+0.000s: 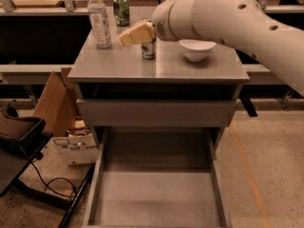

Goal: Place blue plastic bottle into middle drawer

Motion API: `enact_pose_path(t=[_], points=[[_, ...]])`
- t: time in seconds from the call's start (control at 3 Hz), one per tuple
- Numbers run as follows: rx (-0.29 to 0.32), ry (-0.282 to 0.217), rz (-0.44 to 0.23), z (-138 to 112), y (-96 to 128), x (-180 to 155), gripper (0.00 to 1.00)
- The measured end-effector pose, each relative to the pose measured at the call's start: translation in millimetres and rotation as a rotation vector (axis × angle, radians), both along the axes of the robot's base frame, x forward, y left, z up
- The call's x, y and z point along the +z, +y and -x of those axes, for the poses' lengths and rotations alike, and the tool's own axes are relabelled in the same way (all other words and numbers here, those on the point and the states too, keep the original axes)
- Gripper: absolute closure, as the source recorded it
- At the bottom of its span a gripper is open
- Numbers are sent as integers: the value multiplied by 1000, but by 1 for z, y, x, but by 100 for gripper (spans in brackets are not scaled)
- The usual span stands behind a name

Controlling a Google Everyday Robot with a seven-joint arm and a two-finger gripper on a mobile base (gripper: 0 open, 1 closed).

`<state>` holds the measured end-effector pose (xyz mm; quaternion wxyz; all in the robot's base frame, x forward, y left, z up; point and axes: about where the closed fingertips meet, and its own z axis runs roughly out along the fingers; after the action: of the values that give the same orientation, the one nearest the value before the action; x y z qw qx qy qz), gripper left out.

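Observation:
The blue plastic bottle (99, 25) is clear with a white cap and a pale label. It stands upright at the back left of the grey cabinet top (118, 66). My gripper (129, 36), tan at the end of the white arm, hovers just right of the bottle at about label height and points left towards it, holding nothing that I can see. The middle drawer (156, 201) is pulled out below and its bare grey floor shows. Above it is a shut drawer with a plain grey front (156, 113).
A green can (121, 9) stands behind the bottle. A blue-and-silver slim can (148, 49) stands just under the gripper. A white bowl (196, 49) sits to the right. A cardboard box (56, 101), a white carton (76, 148), a black stand and cables (19, 137) lie on the floor at left.

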<state>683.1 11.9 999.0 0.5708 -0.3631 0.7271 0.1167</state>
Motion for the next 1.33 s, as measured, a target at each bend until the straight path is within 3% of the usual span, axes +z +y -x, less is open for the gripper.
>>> enact_pose_path(t=[0.33,0.67,1.33], points=[[33,-34,-60,-47,27,-1,0],[43,-33,-107,-90,53,-5,0],[23,34,-117,-147,101,-8,0]])
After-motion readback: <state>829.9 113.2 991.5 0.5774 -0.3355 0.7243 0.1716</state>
